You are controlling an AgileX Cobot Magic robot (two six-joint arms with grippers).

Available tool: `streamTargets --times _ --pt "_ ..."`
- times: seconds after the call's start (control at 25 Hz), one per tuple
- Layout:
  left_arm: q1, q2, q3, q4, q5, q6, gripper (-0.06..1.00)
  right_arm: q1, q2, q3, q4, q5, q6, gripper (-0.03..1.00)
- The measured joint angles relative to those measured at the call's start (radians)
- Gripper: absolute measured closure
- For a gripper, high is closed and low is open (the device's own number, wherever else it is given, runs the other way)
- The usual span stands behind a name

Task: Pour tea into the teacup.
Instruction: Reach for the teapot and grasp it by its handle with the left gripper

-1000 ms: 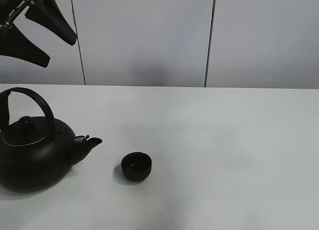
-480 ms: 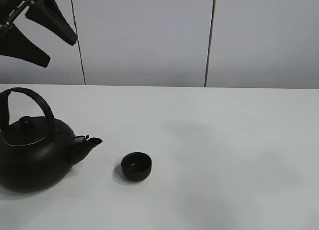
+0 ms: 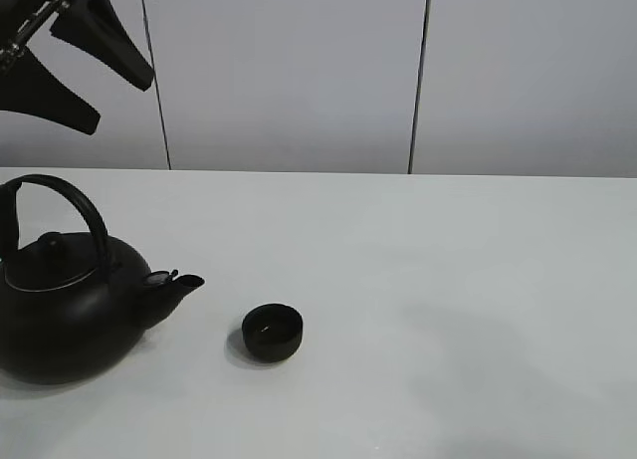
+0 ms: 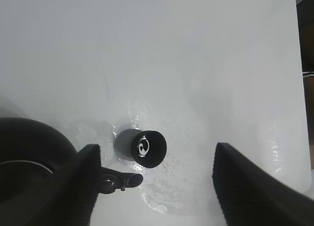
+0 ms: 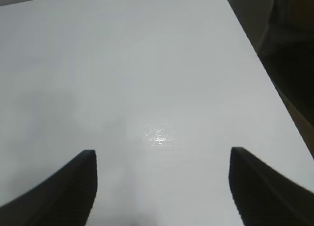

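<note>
The teacup (image 3: 273, 332) is a small matte-black bowl standing upright on the white table, just right of the teapot's spout (image 3: 184, 281). A pale glint shows inside the teacup (image 4: 147, 147); whether it is tea I cannot tell. The big black teapot (image 3: 60, 315) stands upright at the left with its arched handle up. My left gripper (image 3: 117, 103) hangs high above the teapot, open and empty; in its wrist view the left gripper (image 4: 157, 146) looks down at a slant on the cup. My right gripper (image 5: 163, 151) is open over bare table and is out of the exterior view.
The white table (image 3: 448, 280) stretches to the right of the cup. The right wrist view shows the table's edge (image 5: 267, 74) with dark floor beyond. Grey wall panels (image 3: 299, 71) stand behind the table.
</note>
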Motion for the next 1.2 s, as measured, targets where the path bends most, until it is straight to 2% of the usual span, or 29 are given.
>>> streamTargets --times 0.24,0.44,1.2 --pt "0.0 0.0 0.0 0.0 -0.001 0.0 0.47 0.091 0.0 0.002 0.004 0.0 -0.013 0.45" --pt "0.0 0.0 0.0 0.0 -0.001 0.0 0.47 0.133 0.0 0.002 0.004 0.0 -0.007 0.45" --pt "0.0 0.0 0.0 -0.001 -0.015 0.0 0.47 0.135 0.0 0.002 0.004 0.001 -0.007 0.45"
